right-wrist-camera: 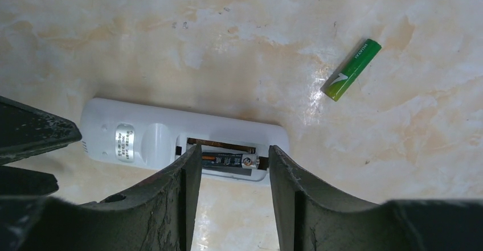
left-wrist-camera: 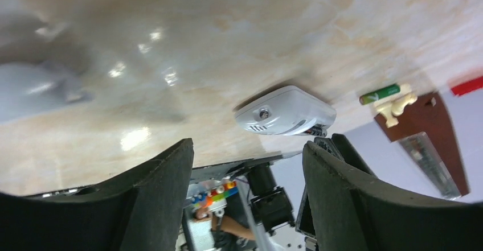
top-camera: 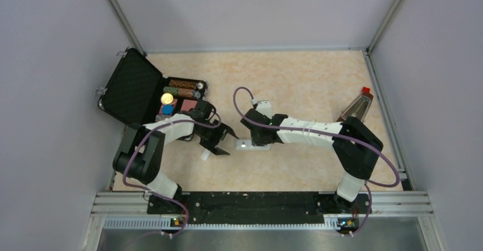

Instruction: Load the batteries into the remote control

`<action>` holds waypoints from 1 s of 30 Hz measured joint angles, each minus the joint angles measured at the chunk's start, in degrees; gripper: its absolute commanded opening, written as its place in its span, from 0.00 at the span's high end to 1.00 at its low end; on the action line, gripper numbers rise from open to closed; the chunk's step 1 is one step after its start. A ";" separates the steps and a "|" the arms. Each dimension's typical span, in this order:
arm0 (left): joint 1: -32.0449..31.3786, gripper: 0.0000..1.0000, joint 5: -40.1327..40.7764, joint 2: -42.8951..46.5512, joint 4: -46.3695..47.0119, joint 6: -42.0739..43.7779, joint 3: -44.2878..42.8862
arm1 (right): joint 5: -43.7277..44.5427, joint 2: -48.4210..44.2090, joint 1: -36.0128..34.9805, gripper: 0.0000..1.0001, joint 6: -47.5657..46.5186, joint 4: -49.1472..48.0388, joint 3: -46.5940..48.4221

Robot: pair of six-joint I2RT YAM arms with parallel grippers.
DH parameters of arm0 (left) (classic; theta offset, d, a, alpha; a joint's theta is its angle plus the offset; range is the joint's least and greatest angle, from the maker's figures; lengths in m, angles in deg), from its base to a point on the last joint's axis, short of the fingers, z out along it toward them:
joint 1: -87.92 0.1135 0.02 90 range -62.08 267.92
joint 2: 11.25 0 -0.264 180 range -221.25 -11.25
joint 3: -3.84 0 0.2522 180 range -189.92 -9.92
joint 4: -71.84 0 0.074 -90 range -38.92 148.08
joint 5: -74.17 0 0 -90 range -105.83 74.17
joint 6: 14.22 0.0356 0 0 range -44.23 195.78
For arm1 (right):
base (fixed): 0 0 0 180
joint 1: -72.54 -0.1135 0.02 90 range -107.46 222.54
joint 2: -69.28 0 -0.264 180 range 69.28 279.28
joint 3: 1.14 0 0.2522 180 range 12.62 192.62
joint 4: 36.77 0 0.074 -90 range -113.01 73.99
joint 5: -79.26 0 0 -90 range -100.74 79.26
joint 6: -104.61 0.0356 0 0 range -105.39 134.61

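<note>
The right gripper point(right-wrist-camera: 232, 151), jaws parted and empty, straddles the small white oblong plastic remote control point(right-wrist-camera: 136, 128), which lies back-up on the beige marbled tabletop point(right-wrist-camera: 171, 35). Its uncovered battery bay point(right-wrist-camera: 219, 144) holds one dark slim battery point(right-wrist-camera: 225, 160). The left gripper point(left-wrist-camera: 248, 145) gapes empty near the remote's other end. A green cylindrical battery point(right-wrist-camera: 350, 69) lies loose, apart. At the far left, an open black hard case point(top-camera: 128, 89) contains coloured chip rolls point(top-camera: 182, 84).

- Left arm point(top-camera: 149, 148) bent sharply at the elbow, forearm reaching right.
- Left gripper point(left-wrist-camera: 248, 151) held low, jaws wide apart, nothing between them.
- Right arm point(top-camera: 310, 130) stretched left, forearm near level.
- Right gripper point(right-wrist-camera: 233, 157) pointing down, jaws parted (no clamp seen).
- The two grippers sit near each other at mid-scene.
</note>
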 measured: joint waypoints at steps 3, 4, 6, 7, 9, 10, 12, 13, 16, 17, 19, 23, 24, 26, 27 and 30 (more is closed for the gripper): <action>-0.02 0.25 2.47 1.70 -2.93 -4.24 -0.09 | 0.02 -0.11 0.00 0.54 -0.35 -0.57 -0.35; -0.07 0.26 3.28 2.08 -3.76 -5.92 -0.22 | 0.02 -0.15 0.00 0.55 -0.37 -0.87 -0.55; -0.13 0.26 4.22 2.16 -4.55 -8.15 -0.66 | 0.07 -0.22 0.00 0.55 -0.39 -1.44 -0.96; -0.22 0.26 4.48 2.12 -4.72 -9.03 -0.92 | 0.07 -0.22 0.02 0.55 -0.39 -1.55 -1.05; -0.57 0.26 4.74 1.79 -5.51 -10.43 -2.03 | 0.07 -0.42 0.04 0.55 -0.39 -2.14 -1.44; -0.85 0.26 4.87 1.27 -5.75 -10.91 -3.02 | 0.07 -0.61 0.07 0.55 -0.42 -2.34 -1.81; -1.60 0.26 5.20 -0.42 -5.75 -11.72 -5.44 | 0.09 -0.92 0.11 0.56 -0.44 -2.49 -2.27; -1.95 0.26 5.38 -1.25 -5.73 -11.98 -6.49 | 0.09 -1.03 0.11 0.56 -0.48 -2.84 -2.49; -2.95 0.26 6.01 -3.17 -5.84 -13.09 -8.48 | 0.09 -1.20 0.11 0.56 -0.79 -3.10 -2.62; -3.28 0.26 6.29 -3.58 -6.21 -13.42 -8.81 | 0.07 -1.33 0.11 0.56 -0.83 -3.17 -2.67; -3.74 0.26 7.02 -4.02 -7.30 -13.99 -9.18 | 0.09 -1.66 0.11 0.56 -0.90 -3.52 -2.91; -4.79 0.26 8.74 -4.22 -10.84 -15.13 -10.01 | 0.04 -1.99 0.17 0.55 -1.05 -3.96 -2.91; -5.07 0.26 9.07 -4.31 -11.67 -15.41 -10.36 | 0.04 -2.08 0.20 0.55 -1.16 -4.02 -2.91; -5.66 0.26 9.55 -4.68 -12.63 -15.96 -11.10 | 0.04 -2.34 0.28 0.55 -1.31 -4.20 -2.91; -6.10 0.26 9.94 -5.09 -13.11 -16.22 -11.61 | 0.02 -2.43 0.33 0.55 -1.36 -4.35 -2.91; -6.93 0.26 10.34 -6.51 -13.44 -16.92 -12.76 | -0.15 -2.54 0.35 0.55 -1.42 -5.03 -2.93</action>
